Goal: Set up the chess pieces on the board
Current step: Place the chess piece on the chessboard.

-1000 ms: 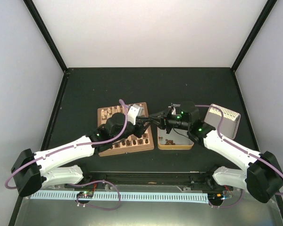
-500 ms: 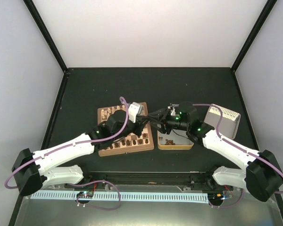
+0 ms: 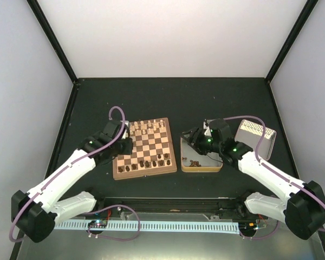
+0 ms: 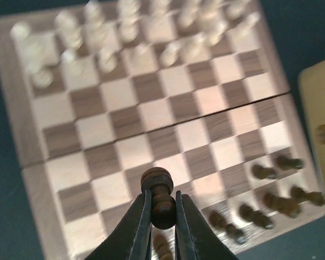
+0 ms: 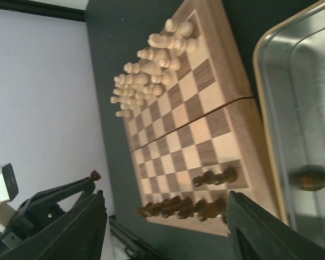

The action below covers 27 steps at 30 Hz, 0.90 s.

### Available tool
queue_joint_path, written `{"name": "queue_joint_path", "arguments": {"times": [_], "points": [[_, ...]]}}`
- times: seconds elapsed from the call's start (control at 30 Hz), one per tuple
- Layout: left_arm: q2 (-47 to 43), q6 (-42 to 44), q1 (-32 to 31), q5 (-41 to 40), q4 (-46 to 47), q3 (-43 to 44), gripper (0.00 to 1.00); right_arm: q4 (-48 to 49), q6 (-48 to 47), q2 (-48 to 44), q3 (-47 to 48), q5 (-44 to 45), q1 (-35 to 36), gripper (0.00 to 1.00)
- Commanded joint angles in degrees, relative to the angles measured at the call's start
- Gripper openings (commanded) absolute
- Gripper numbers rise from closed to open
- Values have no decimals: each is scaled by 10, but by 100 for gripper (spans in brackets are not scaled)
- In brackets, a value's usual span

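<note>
Black tabletop (image 3: 206, 97), plain white walls (image 3: 173, 38)

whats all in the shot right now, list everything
board: one, brown checks, left of centre
pale chessmen: many, cream, board's far rows
dark chess pieces: several, dark brown, board's near rows
held piece: one, dark brown, above the board
tray: one, gold-rimmed metal, right of board
loose pieces: few, dark, in tray
shiny tin: one, silver, far right
table: one, black
left pincer: shut on held piece
right pincer: open, over tray
</note>
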Motion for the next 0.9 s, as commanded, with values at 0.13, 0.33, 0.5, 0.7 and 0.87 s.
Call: {"name": "queue_joint_path", "arguments": {"times": [0.13,0.33,0.5,0.7,0.87], "points": [[79,23,108,97,-144,-2,2,-70,-90,-12,31,66,-2,61],[143,21,118,84,-162,2,3,-80,-101,-20,29,74,-1,61],[192,22,118,79,-171,4,4,-76,-99,-31,19,80,-2,61],[197,16,118,67,-176,4,9,-74,-103,-29,18,77,-2,61],[199,11,117,57,-179,5,13,-69,-104,-21,16,70,-1,61]]}}
